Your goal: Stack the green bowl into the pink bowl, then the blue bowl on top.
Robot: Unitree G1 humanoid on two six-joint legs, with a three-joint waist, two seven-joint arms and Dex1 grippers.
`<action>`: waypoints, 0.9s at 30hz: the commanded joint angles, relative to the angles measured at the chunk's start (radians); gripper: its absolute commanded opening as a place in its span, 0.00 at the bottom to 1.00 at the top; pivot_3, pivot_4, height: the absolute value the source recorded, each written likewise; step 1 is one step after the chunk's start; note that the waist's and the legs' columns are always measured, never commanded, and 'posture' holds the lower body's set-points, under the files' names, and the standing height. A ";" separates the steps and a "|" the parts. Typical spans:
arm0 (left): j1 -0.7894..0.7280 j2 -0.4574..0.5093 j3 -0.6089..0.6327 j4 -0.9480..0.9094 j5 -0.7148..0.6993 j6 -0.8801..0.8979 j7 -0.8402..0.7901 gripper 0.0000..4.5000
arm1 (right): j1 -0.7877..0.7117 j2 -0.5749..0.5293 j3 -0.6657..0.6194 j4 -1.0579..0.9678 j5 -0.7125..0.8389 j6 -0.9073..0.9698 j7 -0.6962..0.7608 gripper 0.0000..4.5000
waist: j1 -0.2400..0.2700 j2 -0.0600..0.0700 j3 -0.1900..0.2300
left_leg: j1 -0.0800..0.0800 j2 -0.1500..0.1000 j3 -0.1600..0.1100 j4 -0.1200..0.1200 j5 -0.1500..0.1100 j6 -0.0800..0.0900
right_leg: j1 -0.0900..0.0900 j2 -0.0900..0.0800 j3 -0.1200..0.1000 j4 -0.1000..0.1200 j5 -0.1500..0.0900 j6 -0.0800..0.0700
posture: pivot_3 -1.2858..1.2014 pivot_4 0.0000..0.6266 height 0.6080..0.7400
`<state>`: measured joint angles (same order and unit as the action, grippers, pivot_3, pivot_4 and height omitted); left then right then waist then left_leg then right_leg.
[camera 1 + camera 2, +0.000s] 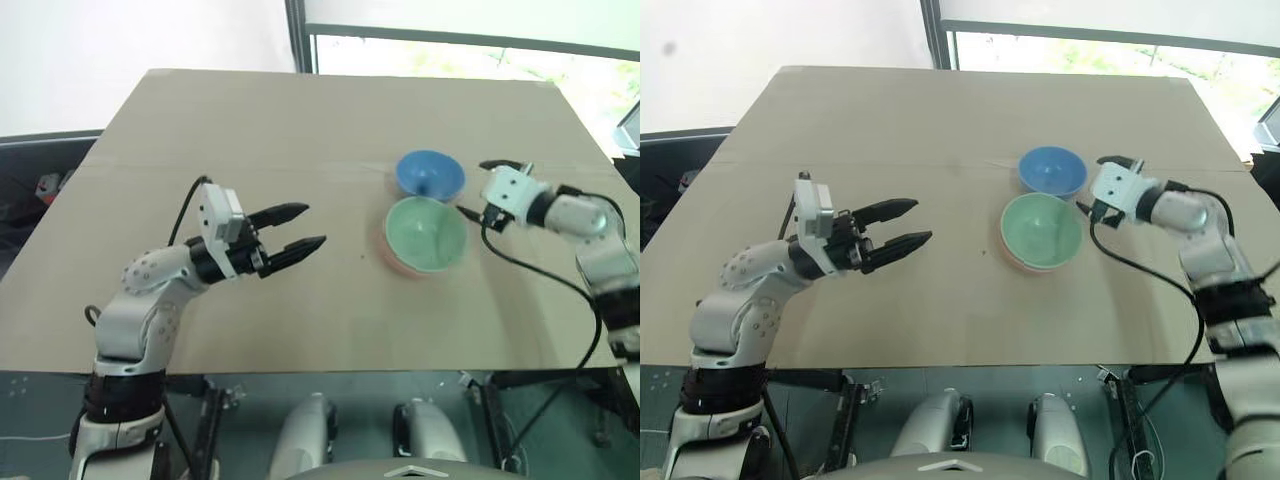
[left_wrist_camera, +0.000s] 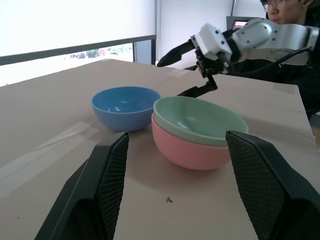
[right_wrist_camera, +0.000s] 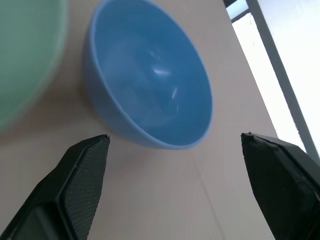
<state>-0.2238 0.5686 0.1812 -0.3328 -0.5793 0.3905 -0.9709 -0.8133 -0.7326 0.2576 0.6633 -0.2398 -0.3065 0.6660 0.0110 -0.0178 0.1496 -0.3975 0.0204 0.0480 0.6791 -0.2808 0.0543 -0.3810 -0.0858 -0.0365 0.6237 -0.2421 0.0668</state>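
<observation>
The table (image 1: 300, 200) is seen from above and from its near edge by both eye views, which face forward and down; the whole top, both arms and the three bowls are shared between them. From the left wrist, the top is viewed low and level, across toward the pink bowl (image 2: 187, 150), the green bowl (image 2: 200, 120) and the blue bowl (image 2: 125, 107). From the right wrist, the blue bowl is viewed very near, tilted downward.

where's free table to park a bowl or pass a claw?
Free: the table's far half behind the blue bowl, and the strip between the left claw and the green bowl. Crowded: right side, where the right claw hangs beside both bowls.
</observation>
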 commanded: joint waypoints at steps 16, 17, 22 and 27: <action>0.055 0.013 0.028 -0.105 -0.028 -0.031 0.088 0.73 | -0.270 0.137 0.157 0.534 -0.271 -0.352 -0.202 0.33 | -0.030 0.000 0.000 | 0.003 0.001 -0.001 -0.005 0.004 -0.006 | 0.001 0.000 -0.002 0.001 0.000 0.000 | 0.52 0.24 1.00; 0.052 0.011 0.023 -0.100 -0.026 -0.035 0.085 0.73 | -0.270 0.131 0.158 0.533 -0.277 -0.361 -0.210 0.24 | -0.029 0.000 0.000 | 0.003 0.001 -0.001 -0.005 0.004 -0.006 | 0.000 0.000 -0.002 0.001 0.000 0.000 | 0.52 0.24 1.00; 0.019 -0.005 -0.011 -0.059 -0.005 -0.055 0.082 0.73 | -0.264 0.076 0.103 0.467 -0.224 -0.407 -0.172 0.00 | -0.027 0.001 0.001 | 0.002 0.001 -0.001 -0.008 0.004 -0.006 | 0.000 0.000 -0.002 0.001 0.000 0.000 | 0.52 0.24 1.00; -0.001 -0.018 -0.029 -0.018 0.022 -0.078 0.090 0.73 | -0.114 0.035 -0.053 0.057 0.146 -0.236 0.185 0.00 | -0.028 0.001 0.001 | 0.002 0.002 -0.001 -0.009 0.004 -0.006 | 0.000 0.000 -0.002 0.000 0.000 0.000 | 0.52 0.24 1.00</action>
<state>-0.2142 0.5524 0.1481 -0.3437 -0.5682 0.3453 -0.8884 -0.9775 -0.6694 0.2537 0.9085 -0.2291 -0.6134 0.7358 -0.0167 -0.0167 0.1502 -0.3956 0.0223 0.0467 0.6697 -0.2771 0.0481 -0.3809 -0.0855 -0.0391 0.6240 -0.2419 0.0669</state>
